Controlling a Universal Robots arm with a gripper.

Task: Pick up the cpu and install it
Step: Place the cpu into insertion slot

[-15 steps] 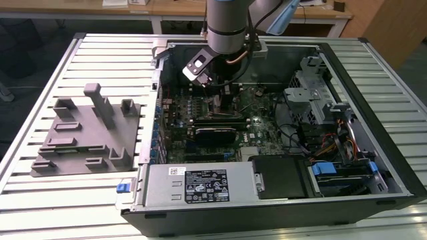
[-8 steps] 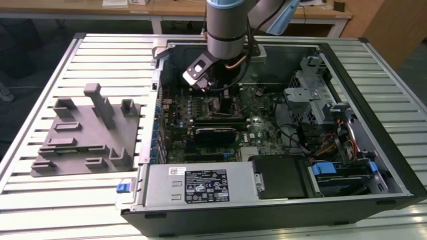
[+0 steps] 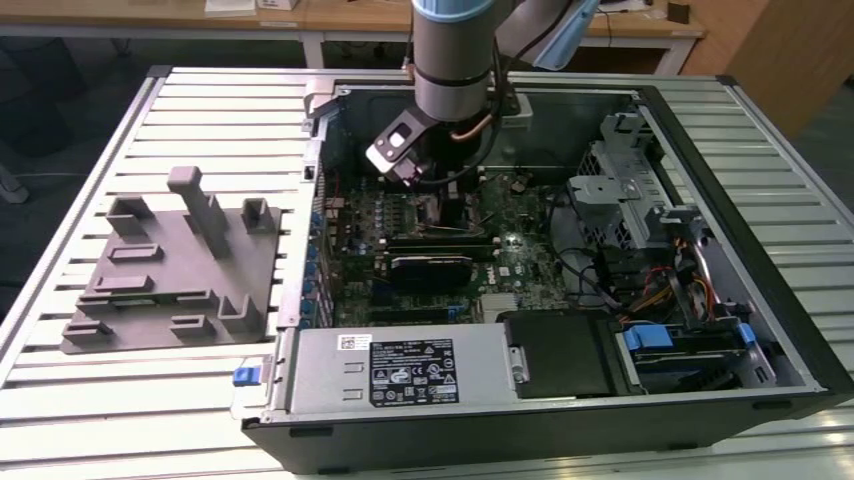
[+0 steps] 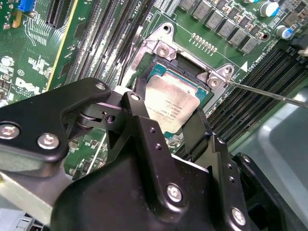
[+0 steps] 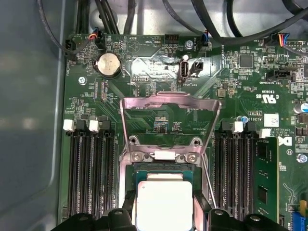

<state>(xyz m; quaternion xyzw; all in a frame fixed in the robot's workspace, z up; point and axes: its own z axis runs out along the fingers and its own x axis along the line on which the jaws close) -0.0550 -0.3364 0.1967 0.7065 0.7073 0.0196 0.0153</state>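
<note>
My pincer (image 4: 166,113) seems clenched on the cpu (image 4: 173,101), with the open socket (image 5: 163,172) right below it; I should keep the cpu flat and lined up

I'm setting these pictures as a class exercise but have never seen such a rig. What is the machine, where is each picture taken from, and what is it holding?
The machine is a single robot arm ending in a gripper, its grasping part. The exterior view comes from a camera off the arm: it shows the arm reaching into an open computer case lying on a slatted metal table, with a grey plastic fixture block at the exterior view's left. The two wrist views come from cameras riding on the arm, looking at the green motherboard. In both, the gripper's black fingers clasp the cpu, a flat silver square, at its socket, whose metal retaining frame is swung open. Whether the cpu is fully seated cannot be told.
</note>
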